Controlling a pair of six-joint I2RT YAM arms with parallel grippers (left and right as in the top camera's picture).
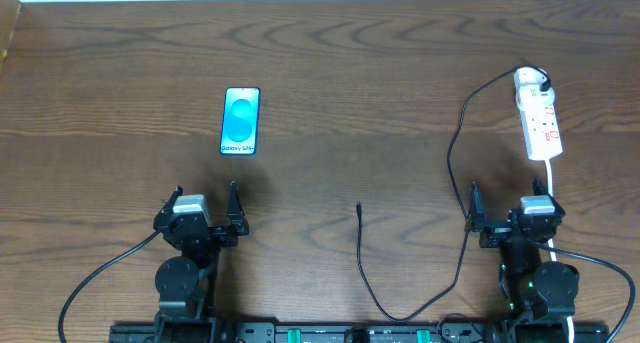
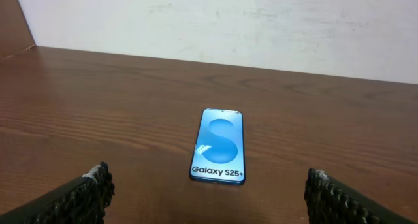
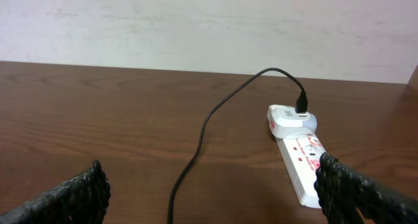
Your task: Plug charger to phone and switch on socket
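The charger (image 1: 360,238) is laid mid-table, plugged at the socket (image 1: 540,125) — limp and light, probably best taken just behind its stiff tip. The left gripper (image 1: 206,194) and right gripper (image 1: 507,193) are held wide, empty.

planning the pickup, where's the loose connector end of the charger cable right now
Overhead view: the connector tip lies mid-table between the left end effector and right end effector, right of the phone and nearer the robot.
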